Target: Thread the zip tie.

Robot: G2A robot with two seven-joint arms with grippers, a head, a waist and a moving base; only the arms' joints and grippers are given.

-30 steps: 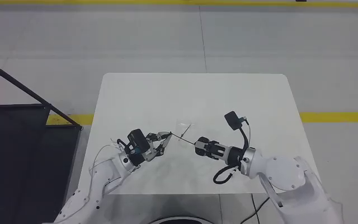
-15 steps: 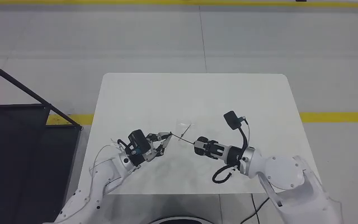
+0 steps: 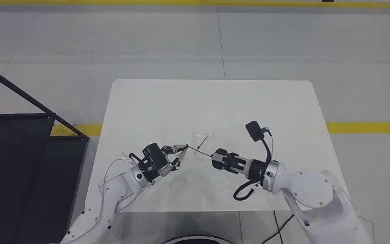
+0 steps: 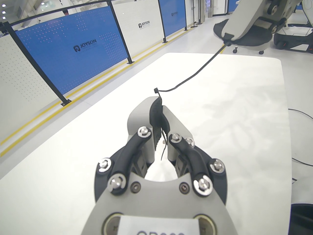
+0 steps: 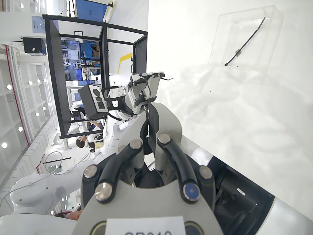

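The white counter (image 3: 268, 110) has rounded corners and a matt top, and a clear tray (image 3: 196, 133) lies at about its middle. A second, loose zip tie (image 5: 251, 34) lies slantwise inside that tray.

On the robot's side of the tray, to its left, the left pincer (image 4: 158, 101) is clenched on the zip tie (image 4: 195, 73). A thin stretch of the tie runs between its dark pads (image 4: 156, 113) and its loose end hangs behind them. A small black block on the tie sits just past the fingertips.

From that block the strap rises in a shallow curve, clear of the counter. It passes just on the robot's side of the tray and ends at the right pincer (image 3: 213, 160). That pincer is also on the robot's side of the tray, to its right, and faces the left one. It is pinched shut on the other end of the strap, so the tie spans the gap between the two tips.

Beyond the tray the counter runs on to its far edge. Past that is pale grey floor crossed by a yellow line (image 3: 359, 127). A dark panel with a black bar (image 3: 30, 158) stands to the left of the tray, off the counter. Farther out, blue and white fence panels (image 4: 73, 50) on black posts line the hall.
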